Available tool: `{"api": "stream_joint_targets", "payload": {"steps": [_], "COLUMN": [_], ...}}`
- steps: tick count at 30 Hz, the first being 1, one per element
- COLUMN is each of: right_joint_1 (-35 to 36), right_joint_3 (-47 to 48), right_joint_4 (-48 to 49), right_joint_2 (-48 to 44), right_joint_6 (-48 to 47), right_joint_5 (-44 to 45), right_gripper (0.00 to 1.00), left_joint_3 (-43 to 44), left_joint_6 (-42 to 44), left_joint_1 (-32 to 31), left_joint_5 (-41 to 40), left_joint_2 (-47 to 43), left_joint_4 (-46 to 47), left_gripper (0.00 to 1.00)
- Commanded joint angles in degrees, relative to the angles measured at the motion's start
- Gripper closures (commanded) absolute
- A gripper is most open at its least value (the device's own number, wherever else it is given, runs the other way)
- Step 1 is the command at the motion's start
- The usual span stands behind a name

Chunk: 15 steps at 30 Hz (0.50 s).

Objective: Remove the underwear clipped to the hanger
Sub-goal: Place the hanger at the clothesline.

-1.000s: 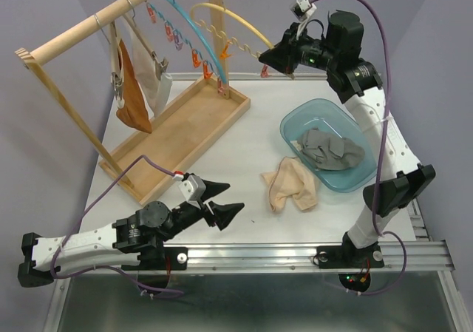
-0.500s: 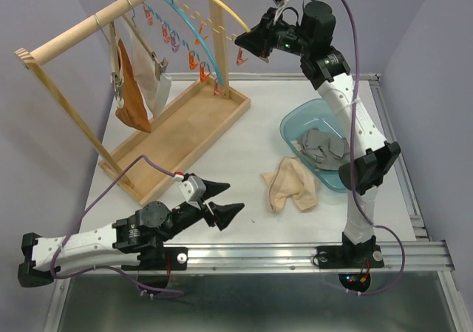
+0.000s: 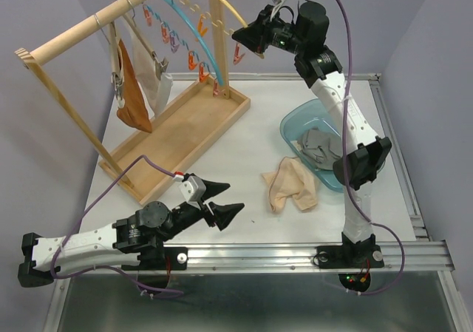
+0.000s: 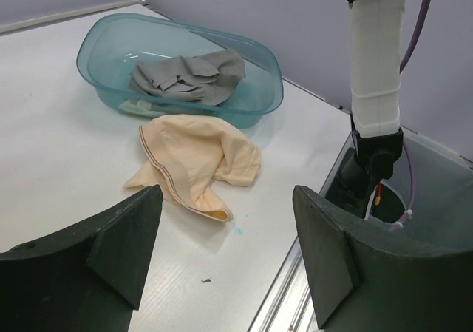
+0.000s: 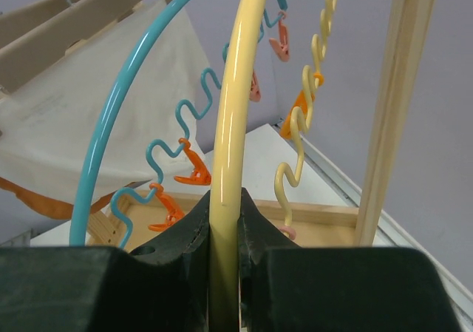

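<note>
My black right claw (image 5: 224,225) frames a glossy yellow hanger (image 5: 233,110) in mid-view. Left of it curves a turquoise hanger (image 5: 80,214) with orange clips (image 5: 194,173). The rack (image 3: 89,25) is pale wood. At upper left of the overhead view hang rust-orange briefs (image 3: 131,99) and white briefs (image 3: 151,88). Grey briefs (image 4: 188,77) fill a translucent teal basin (image 4: 96,51). The beige briefs (image 4: 199,158) on the white table (image 4: 59,154) have a thin brown edge stripe.

The white counter (image 3: 244,154) carries a wooden rack's tray base (image 3: 188,132) at its left rear, a clear teal basin (image 3: 290,129) on the right, and crumpled beige briefs (image 3: 290,185) just beside the basin's near side
</note>
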Motion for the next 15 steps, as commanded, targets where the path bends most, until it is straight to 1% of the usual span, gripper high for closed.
{"api": "stream_joint_targets", "payload": {"steps": [1, 8, 12, 15], "right_joint_1": [0.58, 0.58, 0.58, 0.58], "right_joint_3": [5.10, 4.40, 2.56, 1.24], "right_joint_4": [7.11, 8.70, 8.87, 8.87], "right_joint_2": [1.17, 3.54, 3.37, 2.32], "right_joint_6": [0.23, -0.82, -1.70, -2.67], "right_joint_5": [1.64, 2.78, 2.78, 2.78], "right_gripper": [0.99, 0.99, 0.93, 0.91], "left_joint_3": [-0.49, -0.05, 0.57, 1.18], "left_joint_6": [0.03, -1.02, -1.02, -0.58], "left_joint_1": [-0.29, -0.29, -0.29, -0.29], "left_joint_5": [0.16, 0.51, 0.34, -0.01], "left_joint_2": [-0.12, 0.31, 0.40, 0.49], "left_joint_4": [2.48, 2.31, 1.52, 0.64], "left_gripper": [0.18, 0.18, 0.18, 0.18]}}
